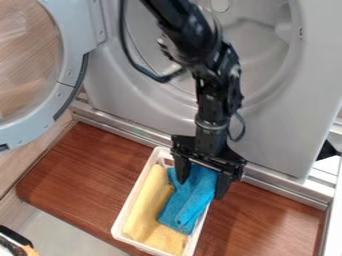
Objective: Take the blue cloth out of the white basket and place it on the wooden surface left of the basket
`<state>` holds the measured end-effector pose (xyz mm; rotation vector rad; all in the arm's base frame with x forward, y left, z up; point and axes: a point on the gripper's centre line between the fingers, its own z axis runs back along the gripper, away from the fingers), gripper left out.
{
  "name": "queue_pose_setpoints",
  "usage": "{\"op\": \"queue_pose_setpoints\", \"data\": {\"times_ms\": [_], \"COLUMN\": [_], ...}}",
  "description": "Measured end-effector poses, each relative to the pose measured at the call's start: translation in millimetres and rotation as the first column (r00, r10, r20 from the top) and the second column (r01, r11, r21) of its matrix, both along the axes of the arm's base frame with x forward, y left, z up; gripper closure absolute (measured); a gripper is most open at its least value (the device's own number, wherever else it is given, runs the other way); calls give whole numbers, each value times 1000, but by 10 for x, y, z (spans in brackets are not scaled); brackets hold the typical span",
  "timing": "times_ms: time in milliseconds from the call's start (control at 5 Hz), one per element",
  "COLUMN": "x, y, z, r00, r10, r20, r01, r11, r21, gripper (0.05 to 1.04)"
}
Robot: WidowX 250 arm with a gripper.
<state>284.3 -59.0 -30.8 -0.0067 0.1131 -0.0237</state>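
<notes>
The black gripper [202,183] hangs from the top over the upper end of a white basket [128,209]. Its two fingers stand wide apart, open, one on each side of the upper part of a blue cloth [190,199]. The left finger is over the inside of the basket, against or just above the cloth; the right one is by the basket's right rim. The blue cloth lies bunched along the right half of the basket. Beside it on the left, and under its lower end, is a yellow cloth [148,209]. Whether the fingers touch the blue cloth, I cannot tell.
Behind the arm stands a grey front-loading machine [280,135] with its drum opening facing out. Its round door [63,102] is swung out at the upper left. The basket stands on a brown wooden board [80,175]. A black and orange object [17,242] is at the lower left corner.
</notes>
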Motion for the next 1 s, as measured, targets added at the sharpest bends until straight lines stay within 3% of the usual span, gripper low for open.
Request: {"op": "queue_pose_setpoints", "data": {"times_ms": [200,400,600,800,1000], "x": [12,-80,-163,-189,-209], "y": [-5,-123,-194,-209,-229], "z": [-131,-143,-18,137,168], "r00": [1000,998,994,992,993], "r10": [-11,-62,-108,-109,-105], "r20": [-20,-14,18,62,61], "r01": [11,62,108,112,109], "r11": [1000,998,994,993,992], "r21": [0,-18,-31,-49,-67], "gripper": [130,413,708,797,519]}}
